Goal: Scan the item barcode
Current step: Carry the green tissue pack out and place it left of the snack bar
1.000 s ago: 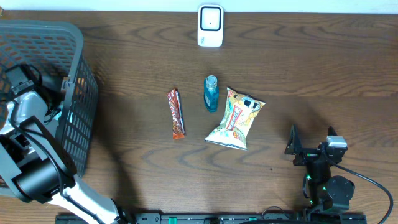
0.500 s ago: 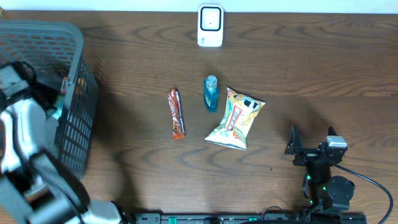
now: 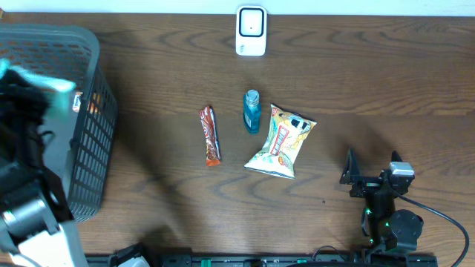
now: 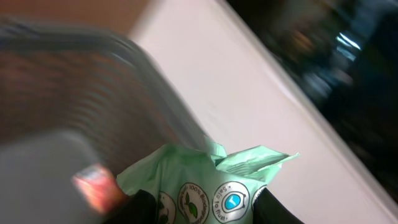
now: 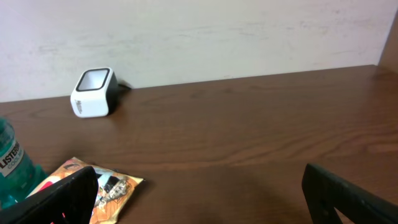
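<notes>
So the left arm (image 3: pixel 26 200) is up high on the far left, close under the overhead cam and pretty blurry. The left gripper (image 4: pixel 205 210) is pinched onto a green packet (image 4: pixel 199 177), with its dark fingers (image 4: pixel 140 208) either side of the lower edge. The right arm (image 3: pixel 387 215) sits folded low at the near right. The right gripper (image 5: pixel 202 205) has its jaws spread wide with nothing between them.

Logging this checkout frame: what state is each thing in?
Green plastic packet: gripped, in the air
Left gripper: shut on the packet
Right gripper: open, empty
Grey mesh basket: upright
Blue bottle: upright
Yellow snack bag: lying flat
Red candy bar: lying flat
White box scanner: upright
</notes>
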`<state>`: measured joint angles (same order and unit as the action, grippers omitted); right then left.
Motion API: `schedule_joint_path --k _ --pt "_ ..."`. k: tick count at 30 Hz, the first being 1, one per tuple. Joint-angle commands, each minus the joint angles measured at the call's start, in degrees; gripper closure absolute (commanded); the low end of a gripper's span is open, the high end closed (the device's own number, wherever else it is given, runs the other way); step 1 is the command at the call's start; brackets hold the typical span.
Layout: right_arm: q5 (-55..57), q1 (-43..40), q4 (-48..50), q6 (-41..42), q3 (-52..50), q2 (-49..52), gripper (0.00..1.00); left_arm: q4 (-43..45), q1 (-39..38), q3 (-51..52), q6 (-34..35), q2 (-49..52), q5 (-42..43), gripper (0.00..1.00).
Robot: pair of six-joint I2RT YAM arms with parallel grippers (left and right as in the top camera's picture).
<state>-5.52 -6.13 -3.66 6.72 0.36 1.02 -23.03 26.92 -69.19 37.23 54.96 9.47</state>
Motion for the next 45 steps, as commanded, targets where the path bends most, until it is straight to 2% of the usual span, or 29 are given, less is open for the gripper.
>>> schedule_joint_path --k 1,4,10,15,19,28,39,45 --pt "0.0 0.1 -0.2 -0.6 0.0 -0.3 0.01 -3.6 -8.1 -0.5 1.5 -0.3 10.4 0.66" --pt "0.0 0.1 -0.2 -0.6 0.0 -0.3 0.01 -8.3 -16.7 0.7 -0.2 1.4 7.7 0.66" --pt "0.0 0.1 -0.2 -0.6 0.0 -0.3 0.01 -16.5 -32.8 1.3 -1.6 11.1 -7.5 0.66" --pt "0.0 0.1 -0.2 -0.6 0.0 -0.3 0.01 -17.0 -40.4 1.3 -1.0 21.9 -12.0 0.66" --pt "0.0 0.1 -0.2 -0.6 0.0 -0.3 0.01 -16.6 -42.9 1.3 1.7 31.1 -18.1 0.66" --pt "0.0 0.1 -0.2 -0.6 0.0 -0.3 0.01 -14.8 -43.3 1.3 1.6 47.0 -19.2 0.66" --pt "0.0 0.1 -0.2 -0.6 0.0 -0.3 0.01 -11.1 -44.0 1.3 -1.1 54.4 -18.9 0.65" --pt "0.0 0.1 -0.2 -0.6 0.0 -0.3 0.01 -8.0 -48.2 1.3 -3.3 56.2 -17.7 0.65"
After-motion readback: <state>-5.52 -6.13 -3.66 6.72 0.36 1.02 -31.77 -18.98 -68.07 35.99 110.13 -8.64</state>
